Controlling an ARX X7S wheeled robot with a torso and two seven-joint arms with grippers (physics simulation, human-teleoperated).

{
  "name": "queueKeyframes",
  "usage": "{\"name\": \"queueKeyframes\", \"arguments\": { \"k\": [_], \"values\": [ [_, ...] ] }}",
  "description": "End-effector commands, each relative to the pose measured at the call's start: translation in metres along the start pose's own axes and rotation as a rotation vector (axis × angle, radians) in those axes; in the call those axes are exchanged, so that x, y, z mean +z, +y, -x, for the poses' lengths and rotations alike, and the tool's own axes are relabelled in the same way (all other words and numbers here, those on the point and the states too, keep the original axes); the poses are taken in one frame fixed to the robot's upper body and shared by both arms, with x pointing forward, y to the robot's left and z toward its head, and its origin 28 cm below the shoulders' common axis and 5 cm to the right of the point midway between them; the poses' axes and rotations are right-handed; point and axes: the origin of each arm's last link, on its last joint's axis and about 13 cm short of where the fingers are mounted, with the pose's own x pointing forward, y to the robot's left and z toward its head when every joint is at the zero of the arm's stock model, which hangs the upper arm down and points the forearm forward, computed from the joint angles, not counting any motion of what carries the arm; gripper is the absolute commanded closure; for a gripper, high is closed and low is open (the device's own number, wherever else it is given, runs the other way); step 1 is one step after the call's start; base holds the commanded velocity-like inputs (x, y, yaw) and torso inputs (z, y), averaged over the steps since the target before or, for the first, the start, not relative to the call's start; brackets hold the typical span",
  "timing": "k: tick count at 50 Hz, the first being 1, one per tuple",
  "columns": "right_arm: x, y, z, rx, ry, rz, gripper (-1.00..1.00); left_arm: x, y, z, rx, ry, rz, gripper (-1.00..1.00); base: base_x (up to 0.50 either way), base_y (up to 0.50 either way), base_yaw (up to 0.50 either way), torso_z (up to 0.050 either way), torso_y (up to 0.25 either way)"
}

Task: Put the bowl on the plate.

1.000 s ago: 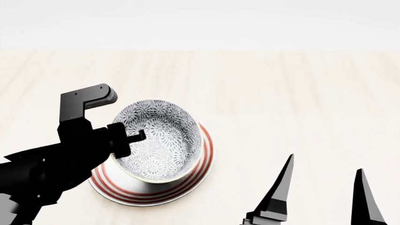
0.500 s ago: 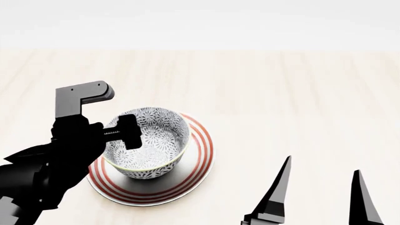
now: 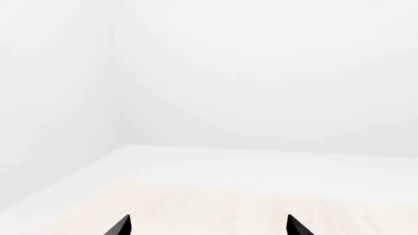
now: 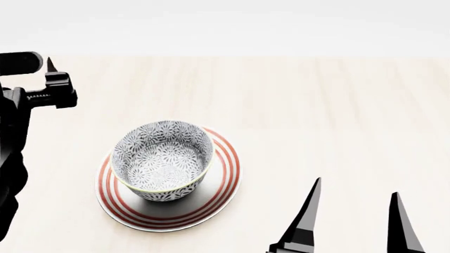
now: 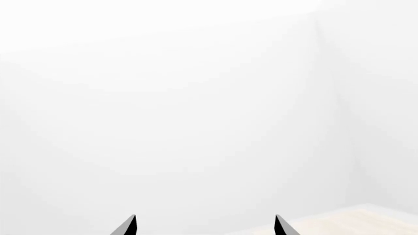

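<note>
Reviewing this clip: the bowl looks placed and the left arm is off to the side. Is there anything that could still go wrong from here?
Little, but two things.

1. The deep grey-and-white floral ceramic bowl sits off-centre on the shallow white red-ringed plate, toward the robot's left side; a bump might tip it over the rim.

2. The open left gripper hangs near the pale wooden table's left edge; a careless sweep back could clip the bowl.

The open right gripper is apart from both.

Left arm (image 4: 12, 137): my matte black, blocky housing, threaded screw visible | right gripper (image 4: 351, 216): my two slim black tapered fingers, grey-lit edges | no markings I can read.
</note>
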Motion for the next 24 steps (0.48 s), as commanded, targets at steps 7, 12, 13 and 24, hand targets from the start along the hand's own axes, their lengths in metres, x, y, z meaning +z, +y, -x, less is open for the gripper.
{"name": "queueKeyframes", "arguments": {
  "k": [7,12,13,24],
  "values": [
    [0.003,0.003,0.001,0.018,-0.012,0.009,-1.00,-0.016,0.044,0.108,0.086,-0.286,-0.098,-1.00,0.00,0.00,0.00,0.000,0.000],
    [0.003,0.004,0.002,0.024,-0.013,0.010,-1.00,-0.030,0.041,0.140,0.037,-0.368,-0.252,-1.00,0.00,0.00,0.00,0.000,0.000],
    [0.002,0.003,0.001,0.024,-0.012,0.014,-1.00,-0.041,0.038,0.155,-0.014,-0.362,-0.273,-1.00,0.00,0.00,0.00,0.000,0.000],
    [-0.005,0.002,0.004,0.028,-0.016,0.034,-1.00,-0.071,0.025,0.191,0.099,-0.516,-0.206,-1.00,0.00,0.00,0.00,0.000,0.000]
  ]
}}
